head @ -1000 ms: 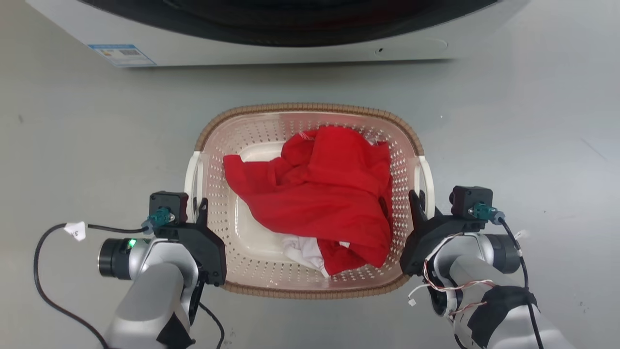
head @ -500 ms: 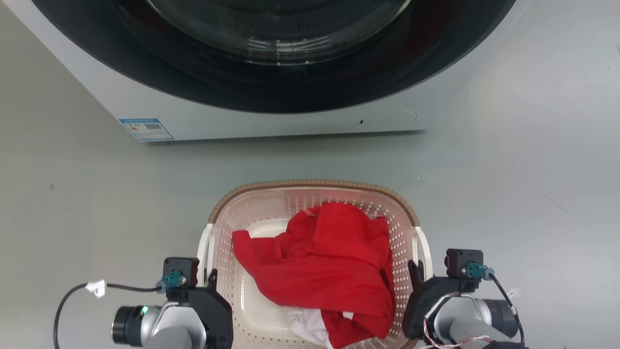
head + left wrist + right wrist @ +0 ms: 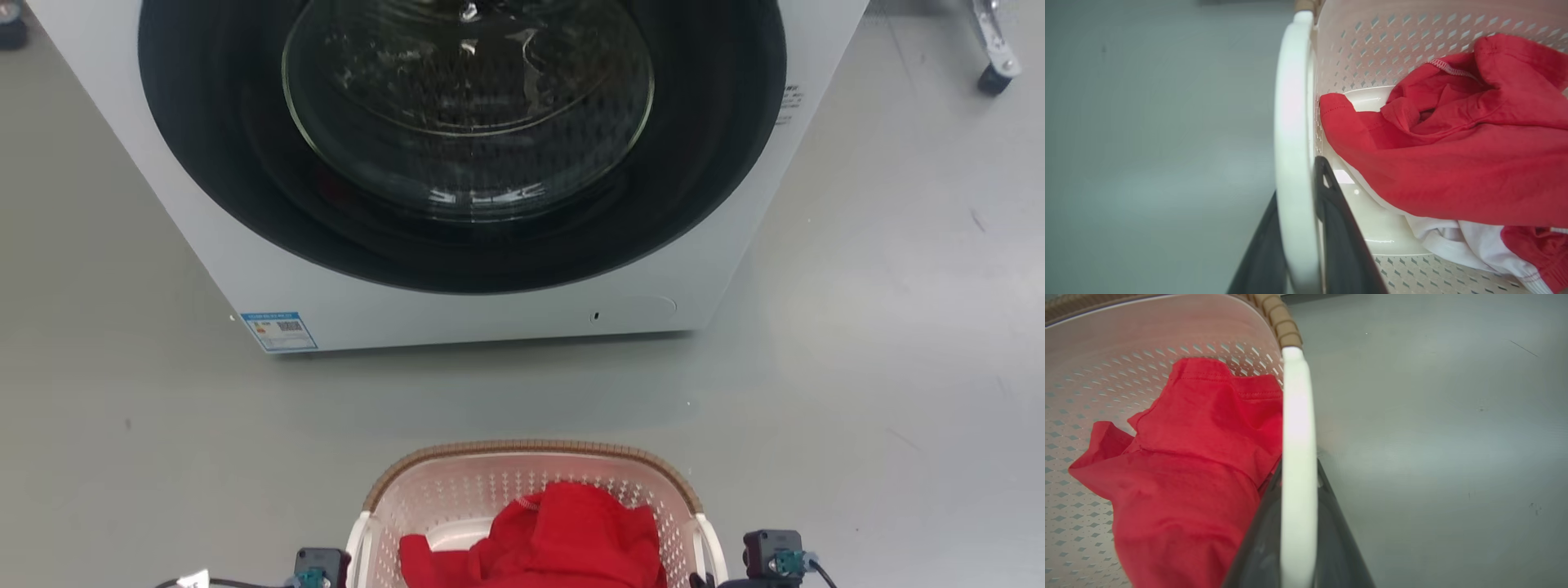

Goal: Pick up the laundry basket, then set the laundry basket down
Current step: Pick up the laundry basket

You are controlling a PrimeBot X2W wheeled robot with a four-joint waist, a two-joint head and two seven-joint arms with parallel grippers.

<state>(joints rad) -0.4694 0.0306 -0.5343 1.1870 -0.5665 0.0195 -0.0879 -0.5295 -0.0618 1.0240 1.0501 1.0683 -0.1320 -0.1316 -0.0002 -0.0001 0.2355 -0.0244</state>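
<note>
My left gripper (image 3: 1297, 181) pinched one handle (image 3: 1292, 102) of the laundry basket (image 3: 535, 451); right gripper (image 3: 1299, 467) pinched the other.

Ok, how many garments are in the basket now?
2: a crumpled red fabric garment on top, a white fabric garment poking out beneath it; others may be hidden.

You've got the laundry basket (image 3: 535, 452) at 6 o'clock, washing machine (image 3: 457, 318) beyond it at 12, floor (image 3: 122, 457) between. Clothes (image 3: 563, 531) lie inside. Left gripper (image 3: 1298, 183) jaws pinch its 9 o'clock handle (image 3: 1292, 102), right gripper (image 3: 1298, 469) its 3 o'clock handle (image 3: 1298, 408).
</note>
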